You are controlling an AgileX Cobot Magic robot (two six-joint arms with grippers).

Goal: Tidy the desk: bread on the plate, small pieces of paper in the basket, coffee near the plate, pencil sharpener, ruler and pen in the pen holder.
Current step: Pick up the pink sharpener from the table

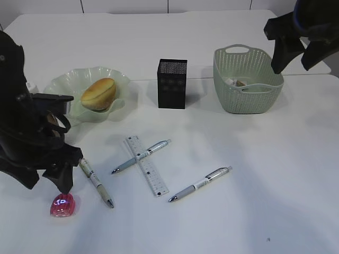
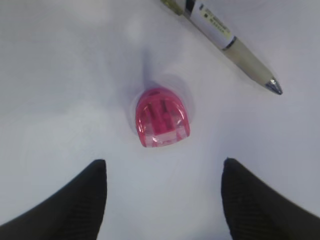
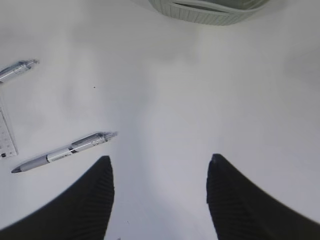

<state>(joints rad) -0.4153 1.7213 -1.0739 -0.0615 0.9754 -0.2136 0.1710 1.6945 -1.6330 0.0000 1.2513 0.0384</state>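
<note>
The pink pencil sharpener (image 1: 62,205) lies on the desk (image 1: 254,174) at the front left. My left gripper (image 1: 47,185) hovers open just above and behind it; in the left wrist view the pencil sharpener (image 2: 162,117) sits ahead of the left gripper (image 2: 163,162), untouched. The bread (image 1: 98,93) rests on the plate (image 1: 61,84). The ruler (image 1: 146,165) lies mid-desk among three pens (image 1: 96,181) (image 1: 141,156) (image 1: 200,183). The pen holder (image 1: 172,83) stands behind them. My right gripper (image 1: 292,67) hangs open and empty by the basket (image 1: 248,79). My left arm largely hides the coffee.
A scrap of paper (image 1: 237,82) lies inside the basket. The right wrist view looks down on bare desk, with a pen (image 3: 65,150), the ruler's end (image 3: 6,140) and the basket's rim (image 3: 210,10). A pen (image 2: 225,40) lies right of the sharpener.
</note>
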